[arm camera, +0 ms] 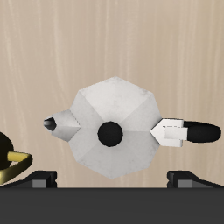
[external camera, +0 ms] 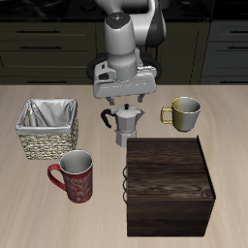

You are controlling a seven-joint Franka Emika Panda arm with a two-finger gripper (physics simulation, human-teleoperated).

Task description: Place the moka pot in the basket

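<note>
- Dark kitchen cabinets run behind a pale wooden table (external camera: 228,136), where the small silver faceted moka pot (external camera: 125,125) stands upright near the middle, just behind the dark wooden box (external camera: 170,184).
- Beside the moka pot, well apart from it, sits the square tan woven wicker basket (external camera: 46,142) with its light cloth lining; nothing lies in it, so the pot is not yet placed.
- Directly above the moka pot hangs the two-finger gripper (external camera: 124,100), and the wrist view looks straight down on the black lid knob (arm camera: 109,133).
- That wrist view shows the pot's long axis: spout (arm camera: 59,128) at one end, black side handle (arm camera: 188,132) at the other, running across between the two fingertips (arm camera: 40,178), which appear spread wider than the body.
- My judgement: a straight descent should bracket the body, though the spout-to-handle line may foul the fingers.
- Only the exterior view gives the height above the pot and the way to the basket; only the wrist view confirms centring over the knob.
- On the moka pot's other side stands a metallic yellow-handled mug (external camera: 184,113); a red patterned mug (external camera: 75,176) sits in front of the basket.
</note>
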